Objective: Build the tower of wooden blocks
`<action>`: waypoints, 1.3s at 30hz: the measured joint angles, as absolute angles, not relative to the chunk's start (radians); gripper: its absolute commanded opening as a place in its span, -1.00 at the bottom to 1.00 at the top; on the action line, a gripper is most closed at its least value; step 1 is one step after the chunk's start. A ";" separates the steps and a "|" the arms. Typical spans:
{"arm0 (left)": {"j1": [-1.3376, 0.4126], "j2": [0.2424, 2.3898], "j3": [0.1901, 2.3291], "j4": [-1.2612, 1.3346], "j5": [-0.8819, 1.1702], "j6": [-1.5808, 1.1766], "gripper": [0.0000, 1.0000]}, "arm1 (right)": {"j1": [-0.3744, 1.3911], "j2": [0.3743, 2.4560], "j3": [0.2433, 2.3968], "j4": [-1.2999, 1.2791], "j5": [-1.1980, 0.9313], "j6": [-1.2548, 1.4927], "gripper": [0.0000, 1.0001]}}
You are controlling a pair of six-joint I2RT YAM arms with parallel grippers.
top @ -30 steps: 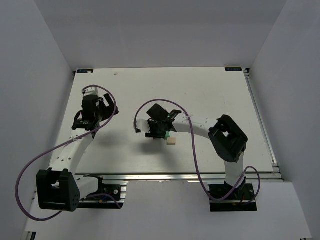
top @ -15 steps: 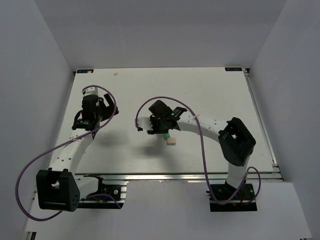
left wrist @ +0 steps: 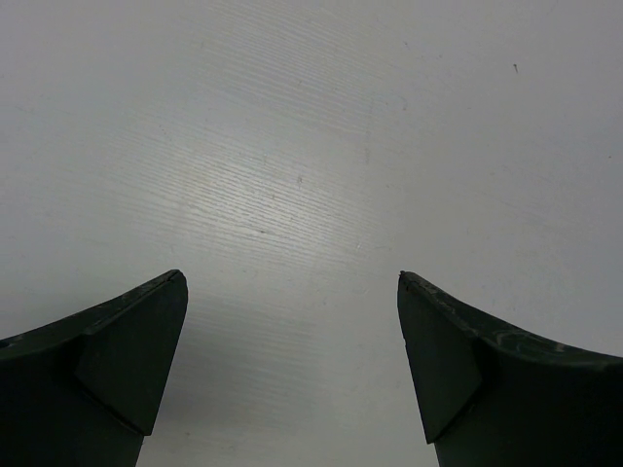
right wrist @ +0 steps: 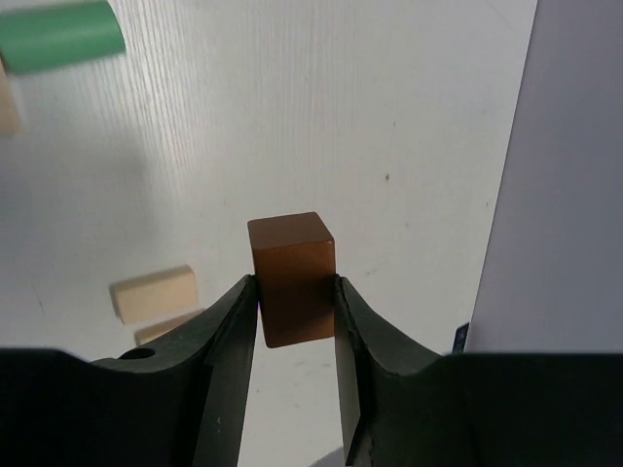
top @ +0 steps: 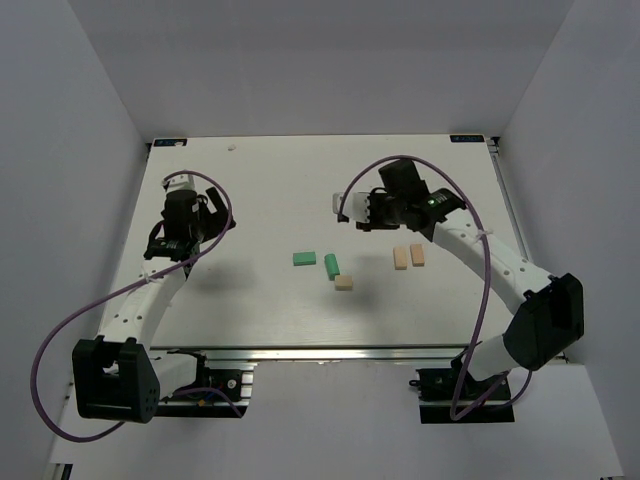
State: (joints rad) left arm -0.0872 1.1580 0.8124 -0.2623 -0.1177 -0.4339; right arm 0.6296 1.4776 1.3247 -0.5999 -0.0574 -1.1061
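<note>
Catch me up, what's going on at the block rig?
The right end effector holds a dark brown block clamped between its fingers. The left end effector is open over bare table, holding nothing. Two green blocks and three tan blocks lie loose on the table; no stack is visible yet.

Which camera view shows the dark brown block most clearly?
The right wrist view: the dark brown block sits centred, clamped in the right gripper. In the top view it cannot be made out. The left wrist view shows only table.
</note>
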 measured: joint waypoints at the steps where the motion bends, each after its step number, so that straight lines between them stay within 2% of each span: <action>1: -0.087 1.159 0.812 -0.262 -0.125 -0.434 0.96 | 0.607 1.468 1.310 -0.605 -0.060 -1.120 -1.00; 5: -0.087 1.178 0.819 -0.262 -0.155 -0.430 0.96 | 0.562 1.458 1.240 -0.677 -0.064 -1.171 -1.00; 13: -0.087 1.256 0.857 -0.271 -0.191 -0.427 0.96 | 0.468 1.481 1.232 -0.767 -0.113 -1.276 -1.00; 27: -0.087 1.274 0.863 -0.266 -0.292 -0.471 0.96 | 0.316 1.466 1.035 -0.701 -0.259 -1.381 -1.00; 39: -0.087 1.300 0.873 -0.262 -0.314 -0.476 0.96 | 0.270 1.592 1.053 -0.654 -0.296 -1.397 -1.00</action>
State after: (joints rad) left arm -0.0872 1.3003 0.8726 -0.2619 -0.3141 -0.4755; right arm 0.2695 1.5921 1.0531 -0.6544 -0.2958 -1.3968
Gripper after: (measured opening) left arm 0.979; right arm 0.394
